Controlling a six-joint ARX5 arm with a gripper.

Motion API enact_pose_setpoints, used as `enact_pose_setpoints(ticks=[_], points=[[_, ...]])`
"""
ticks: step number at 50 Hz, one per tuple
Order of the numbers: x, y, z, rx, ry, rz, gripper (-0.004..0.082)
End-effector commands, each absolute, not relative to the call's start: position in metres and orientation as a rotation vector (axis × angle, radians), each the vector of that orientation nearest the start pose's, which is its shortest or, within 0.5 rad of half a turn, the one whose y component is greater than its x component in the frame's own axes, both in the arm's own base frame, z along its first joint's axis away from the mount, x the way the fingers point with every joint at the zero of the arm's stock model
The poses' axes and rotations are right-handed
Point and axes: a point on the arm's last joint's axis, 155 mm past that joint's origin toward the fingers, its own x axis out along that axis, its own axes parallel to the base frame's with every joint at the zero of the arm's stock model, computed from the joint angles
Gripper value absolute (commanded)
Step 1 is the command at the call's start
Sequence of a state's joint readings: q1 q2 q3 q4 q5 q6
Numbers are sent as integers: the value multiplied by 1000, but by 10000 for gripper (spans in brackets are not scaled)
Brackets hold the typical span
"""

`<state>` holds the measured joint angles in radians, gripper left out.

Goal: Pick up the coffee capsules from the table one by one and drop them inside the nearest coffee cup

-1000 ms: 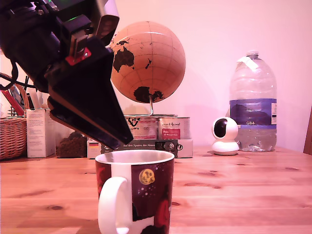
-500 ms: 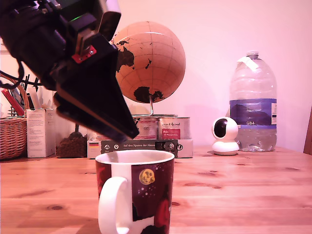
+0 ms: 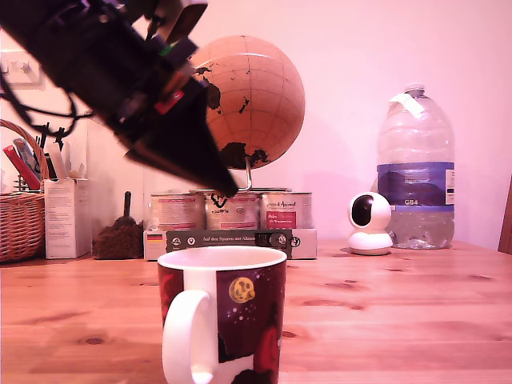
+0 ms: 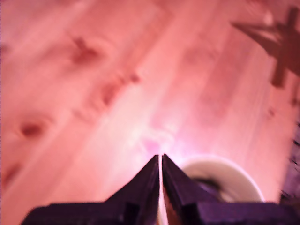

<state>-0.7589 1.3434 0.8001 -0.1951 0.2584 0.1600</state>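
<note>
Hanging above the coffee cup [image 3: 222,314], toward the exterior view's left, the claw [image 4: 160,159] is pressed together, empty, over the table [image 3: 384,320].

The coffee cup [image 3: 222,314] — maroon-black, yellow moon, white handle — stands upright at bottom centre on the light-brown plank counter [image 3: 384,320].

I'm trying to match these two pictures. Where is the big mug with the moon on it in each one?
Exterior view: the coffee cup stands at bottom centre, close to the camera, handle toward it.
Wrist view: only its white rim and inside show, partly hidden behind the end effector.
Shared landmark: the knotty wooden table, which fills most of the wrist view.
</note>
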Motion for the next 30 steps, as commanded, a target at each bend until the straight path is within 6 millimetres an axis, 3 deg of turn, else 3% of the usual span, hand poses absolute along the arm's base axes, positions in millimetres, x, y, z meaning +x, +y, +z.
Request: enact_pose_setpoints(ticks=[1,12,30], points=[[249,-298,128,329,625,-1023,-22],[272,-287,152,286,517,-966,-22],[295,-227,169,213,420,-807,-22]])
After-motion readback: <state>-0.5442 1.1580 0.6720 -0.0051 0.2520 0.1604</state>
